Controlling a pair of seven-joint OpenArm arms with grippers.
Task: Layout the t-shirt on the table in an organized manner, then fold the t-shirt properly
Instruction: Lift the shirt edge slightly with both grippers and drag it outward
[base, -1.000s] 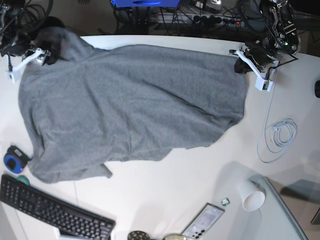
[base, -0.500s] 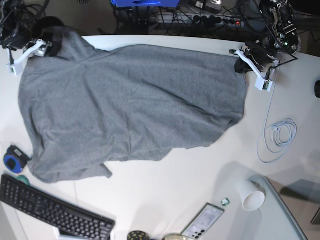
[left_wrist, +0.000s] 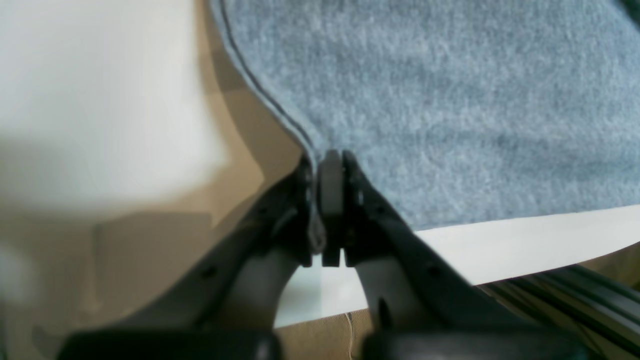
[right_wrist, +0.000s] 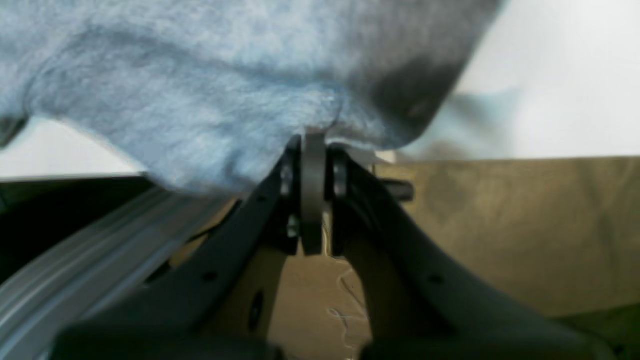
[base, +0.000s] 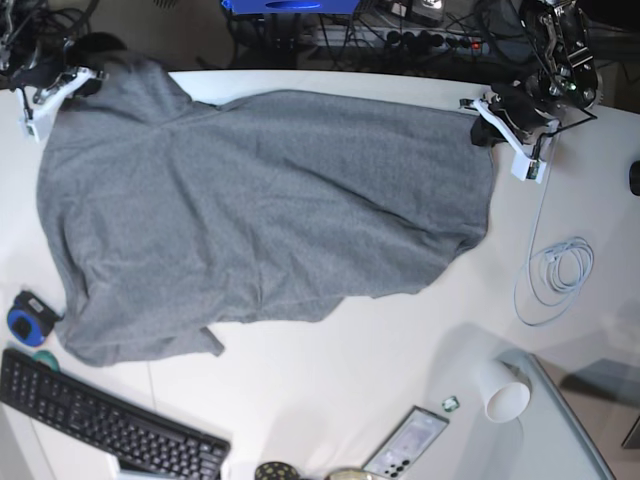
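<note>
Gripping the t-shirt's (base: 250, 200) edge, both grippers (left_wrist: 320, 245) (right_wrist: 312, 245) flank the spread cloth.

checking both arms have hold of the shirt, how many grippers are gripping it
2: the left gripper, at one near corner, and the right gripper, at the other end.

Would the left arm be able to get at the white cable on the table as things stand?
Probably yes: the cable lies uncovered near it, though its tool would first need to release the t-shirt.
</note>
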